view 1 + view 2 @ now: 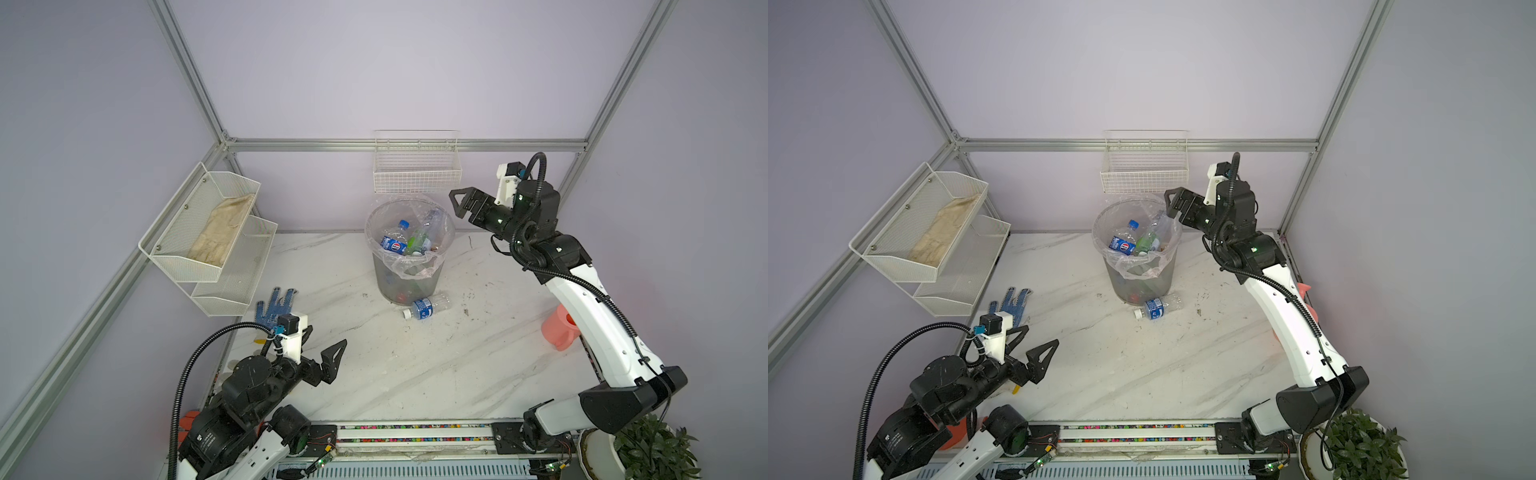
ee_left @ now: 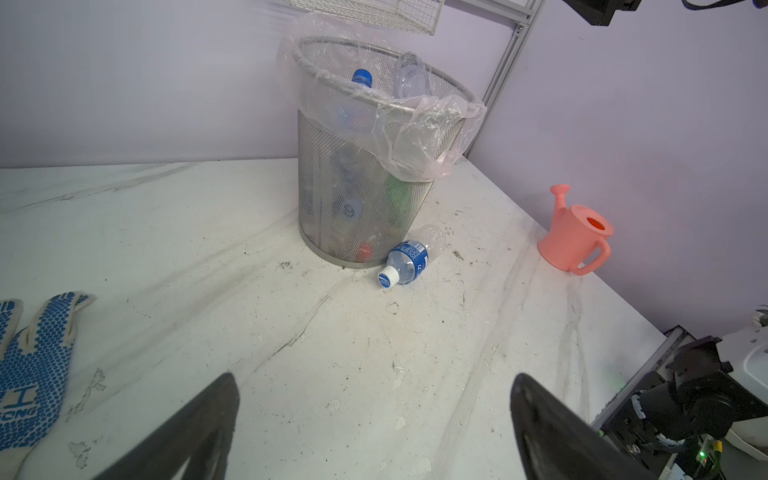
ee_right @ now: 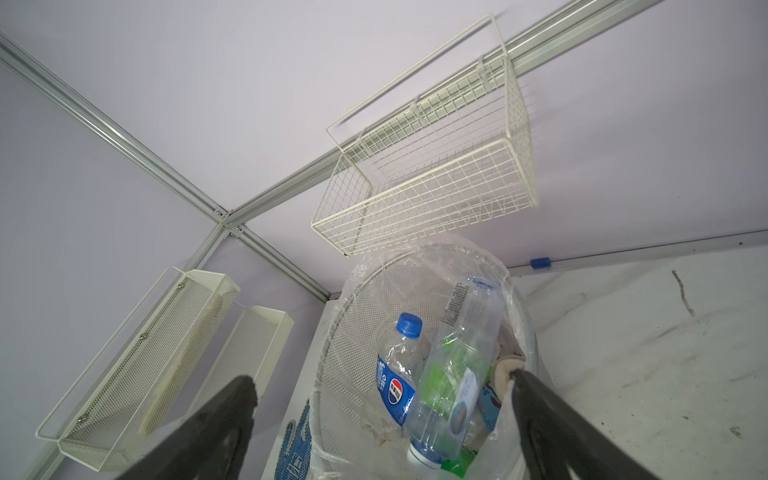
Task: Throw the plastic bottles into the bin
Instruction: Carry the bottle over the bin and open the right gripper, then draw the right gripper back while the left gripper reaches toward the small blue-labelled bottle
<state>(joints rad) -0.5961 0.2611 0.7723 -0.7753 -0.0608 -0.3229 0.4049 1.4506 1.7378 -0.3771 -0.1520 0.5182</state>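
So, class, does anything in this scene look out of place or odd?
One blue-labelled bottle lies on its side on the table, beside the foot of the bin, while other bottles are inside. The bin's clear liner also sags unevenly over the near rim.

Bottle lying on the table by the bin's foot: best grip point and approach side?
Grip the bottle across its blue-labelled middle, from above. It lies on its side, white cap pointing away from the bin, bottom end by the bin's wall, so set the jaws crosswise to its length; the bin likely blocks the far side.
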